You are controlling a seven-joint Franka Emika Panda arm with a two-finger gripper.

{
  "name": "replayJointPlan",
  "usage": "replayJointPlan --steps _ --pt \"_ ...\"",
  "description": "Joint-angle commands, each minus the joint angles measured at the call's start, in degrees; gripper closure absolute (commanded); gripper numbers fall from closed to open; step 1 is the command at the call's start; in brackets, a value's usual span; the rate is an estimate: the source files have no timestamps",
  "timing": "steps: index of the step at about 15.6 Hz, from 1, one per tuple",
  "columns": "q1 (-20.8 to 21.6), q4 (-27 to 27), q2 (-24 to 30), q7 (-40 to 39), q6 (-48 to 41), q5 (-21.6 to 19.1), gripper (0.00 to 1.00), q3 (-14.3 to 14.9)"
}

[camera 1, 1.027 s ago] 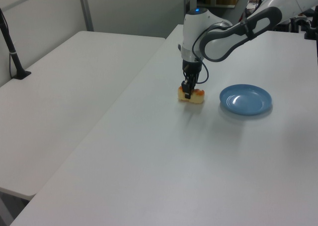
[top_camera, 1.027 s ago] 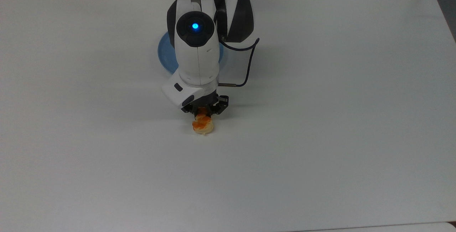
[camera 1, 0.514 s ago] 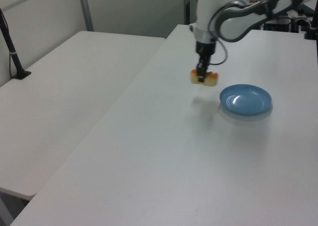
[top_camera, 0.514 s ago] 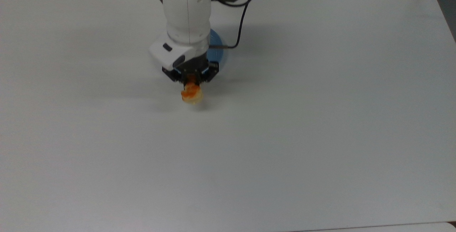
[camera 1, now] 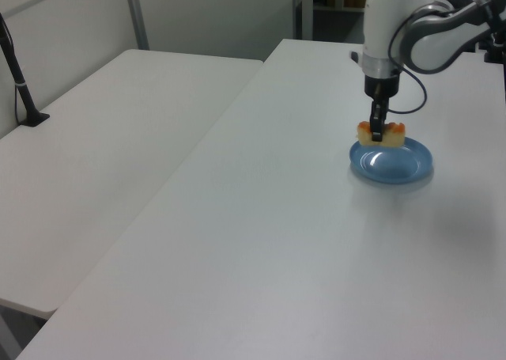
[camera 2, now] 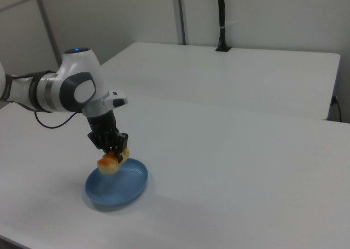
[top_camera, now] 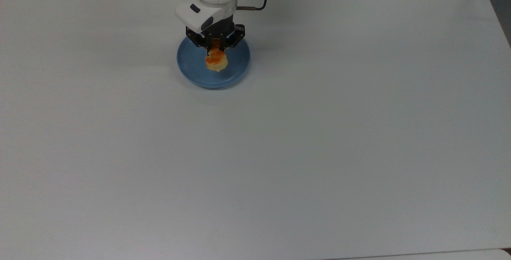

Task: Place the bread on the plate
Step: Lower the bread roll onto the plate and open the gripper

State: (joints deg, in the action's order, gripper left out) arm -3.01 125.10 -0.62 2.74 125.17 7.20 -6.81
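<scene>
Your pincer point(top_camera: 216, 49) is clenched on the bread point(top_camera: 216, 62), gripping it across its middle so that the pale loaf with its orange-brown glaze sticks out on both sides of the black fingers point(camera 1: 378, 130). You have the bread over the plate point(top_camera: 191, 66), the round blue one lying flat on the white desk point(top_camera: 319, 132). In the left view the loaf point(camera 1: 381, 134) hangs roughly level above the plate's point(camera 1: 411, 170) far rim, so you are holding it in the air, not resting it. In the right view the bread point(camera 2: 112, 160) tilts a little, its lower end toward the right view's left, just over the plate's point(camera 2: 123, 191) far edge. Your arm point(camera 2: 68, 90) reaches down from above, the pincer point(camera 2: 114, 149) pointing at the desk.
</scene>
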Motion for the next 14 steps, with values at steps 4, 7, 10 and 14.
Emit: replayJointPlan --steps 4,7,10,14 --pt "-0.2 7.0 0.9 -1.2 9.3 0.4 0.68 0.2" --pt "-1.5 7.0 -0.3 -1.2 9.6 0.5 0.57 0.2" --pt "-2.0 6.6 -0.3 -1.2 9.3 0.6 0.0 0.2" --pt "-1.7 2.9 0.1 -0.7 4.2 0.6 0.0 0.2"
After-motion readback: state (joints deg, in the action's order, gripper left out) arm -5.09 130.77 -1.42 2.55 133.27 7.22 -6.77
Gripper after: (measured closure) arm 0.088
